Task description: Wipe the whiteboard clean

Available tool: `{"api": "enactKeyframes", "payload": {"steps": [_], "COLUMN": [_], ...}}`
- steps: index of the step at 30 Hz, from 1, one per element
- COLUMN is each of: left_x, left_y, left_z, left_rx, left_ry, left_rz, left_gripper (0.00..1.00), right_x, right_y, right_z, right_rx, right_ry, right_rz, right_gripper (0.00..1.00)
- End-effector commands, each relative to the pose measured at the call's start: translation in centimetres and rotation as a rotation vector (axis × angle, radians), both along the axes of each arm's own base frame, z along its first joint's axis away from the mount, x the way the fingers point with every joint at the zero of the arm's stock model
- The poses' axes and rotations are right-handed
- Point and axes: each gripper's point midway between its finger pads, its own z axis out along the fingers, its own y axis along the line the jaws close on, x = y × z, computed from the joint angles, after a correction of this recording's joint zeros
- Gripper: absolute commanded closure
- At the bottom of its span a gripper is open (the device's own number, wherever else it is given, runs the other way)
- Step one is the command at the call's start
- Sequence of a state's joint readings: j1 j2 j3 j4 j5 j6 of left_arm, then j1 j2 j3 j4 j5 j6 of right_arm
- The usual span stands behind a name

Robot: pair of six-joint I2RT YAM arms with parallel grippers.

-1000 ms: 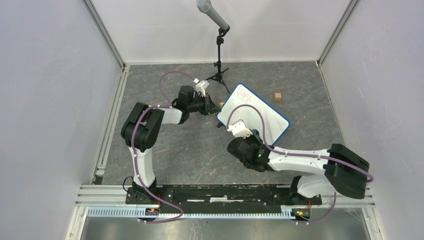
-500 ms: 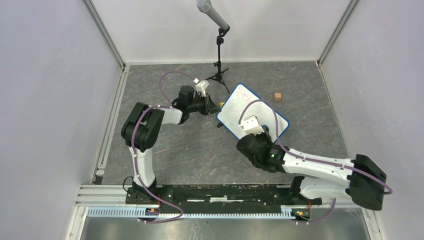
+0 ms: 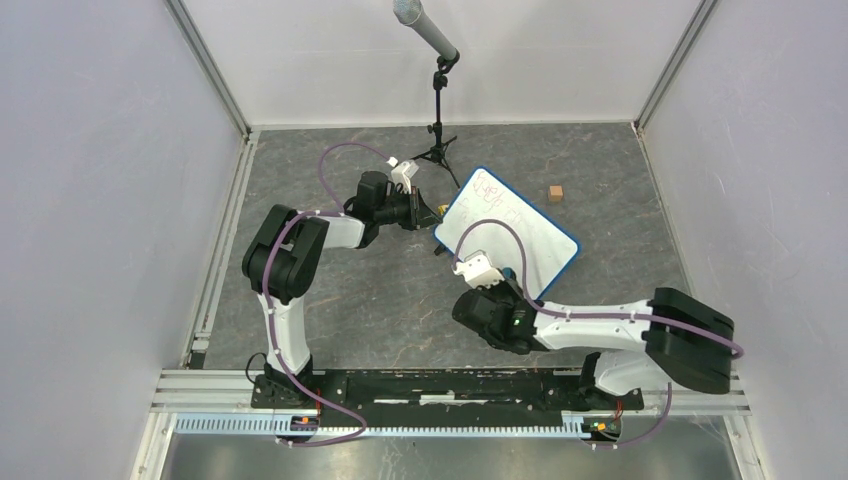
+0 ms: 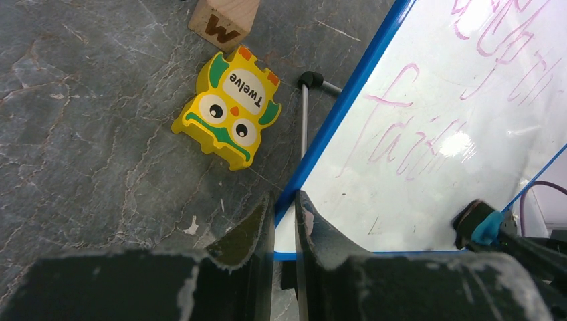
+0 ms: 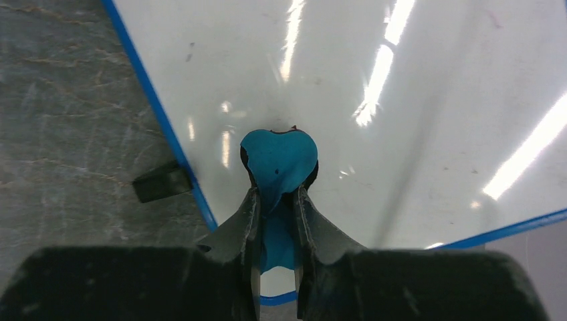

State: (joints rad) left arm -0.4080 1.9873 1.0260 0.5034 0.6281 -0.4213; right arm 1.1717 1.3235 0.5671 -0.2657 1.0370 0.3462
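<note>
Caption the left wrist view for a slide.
Left gripper clamps the whiteboard rim beside a yellow owl tile; pink writing unerased.

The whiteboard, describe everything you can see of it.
The whiteboard is a glossy white rectangle with a blue rim and rounded corners, set askew on the grey table. Faint pink handwriting covers its far part; the near part looks clean. The left hand pinches its rim, beside a thin metal leg. The right hand holds a blue eraser against its face.

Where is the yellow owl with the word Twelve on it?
The yellow owl lies on the grey table in the left wrist view, just left of the whiteboard, beside the wooden W block.
</note>
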Motion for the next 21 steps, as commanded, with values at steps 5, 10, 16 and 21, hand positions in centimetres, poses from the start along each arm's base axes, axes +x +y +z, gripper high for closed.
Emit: {"api": "enactKeyframes", "payload": {"steps": [5, 10, 16, 21], "left_x": [0.2, 0.2, 0.2, 0.0], "left_y": [-0.1, 0.0, -0.1, -0.5], "left_z": [-0.4, -0.3, 0.5, 0.9], "left_rx": [0.050, 0.049, 0.024, -0.014], "left_ry": [-0.036, -0.040, -0.050, -0.049], "left_rz": [0.001, 0.009, 0.014, 0.001], "left_gripper": [0.79, 0.78, 0.67, 0.60], "right_x": [1.1, 2.5, 3.3, 2.7], "right_y": [1.4, -2.0, -5.6, -5.3], "right_z": [3.0, 6.5, 7.5, 4.6], "right_rx": [0.074, 0.039, 0.050, 0.052], "right_ry": [-0.065, -0.135, -0.155, -0.084], "right_rz": [-0.014, -0.091, -0.166, -0.150], "right_gripper": [0.88, 0.87, 0.86, 0.91]}}
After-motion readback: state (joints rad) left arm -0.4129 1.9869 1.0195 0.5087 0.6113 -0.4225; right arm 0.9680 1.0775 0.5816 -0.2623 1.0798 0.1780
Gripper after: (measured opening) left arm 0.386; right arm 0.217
